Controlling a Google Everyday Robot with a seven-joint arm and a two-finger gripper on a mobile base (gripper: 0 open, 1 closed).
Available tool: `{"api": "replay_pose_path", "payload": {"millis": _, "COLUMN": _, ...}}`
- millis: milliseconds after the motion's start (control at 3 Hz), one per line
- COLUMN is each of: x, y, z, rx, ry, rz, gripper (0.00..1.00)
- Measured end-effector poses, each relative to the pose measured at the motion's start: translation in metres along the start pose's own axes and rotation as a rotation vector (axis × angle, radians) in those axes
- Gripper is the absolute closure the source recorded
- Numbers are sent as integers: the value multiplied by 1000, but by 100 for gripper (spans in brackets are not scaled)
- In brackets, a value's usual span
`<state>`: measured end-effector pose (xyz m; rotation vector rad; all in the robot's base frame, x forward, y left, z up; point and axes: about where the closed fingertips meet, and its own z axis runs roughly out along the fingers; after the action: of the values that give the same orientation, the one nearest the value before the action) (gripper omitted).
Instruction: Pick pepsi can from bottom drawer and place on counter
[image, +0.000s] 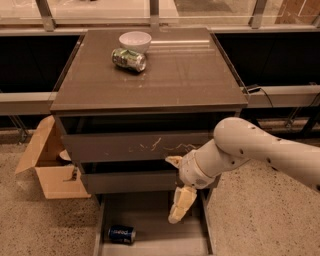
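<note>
The pepsi can, blue with white lettering, lies on its side at the front left of the open bottom drawer. My gripper hangs on the white arm in front of the cabinet, over the drawer's right part, above and to the right of the can. Its cream fingers are spread apart and hold nothing. One finger points down into the drawer. The counter is the glossy grey-brown top of the cabinet.
A green and silver can lies on its side on the counter next to a white bowl at the back left. Two scratched drawer fronts are shut. An open cardboard box stands on the floor at the left.
</note>
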<state>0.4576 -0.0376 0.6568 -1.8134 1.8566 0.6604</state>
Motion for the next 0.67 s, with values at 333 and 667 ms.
{"api": "replay_pose_path", "payload": {"millis": 333, "x": 10, "y": -2, "z": 29, "rx": -24, "ry": 10, "rz": -11, "gripper": 0}}
{"api": "replay_pose_path", "payload": {"millis": 667, "x": 23, "y": 1, "z": 79, "rx": -58, "ry": 11, "rz": -49, "gripper": 0}}
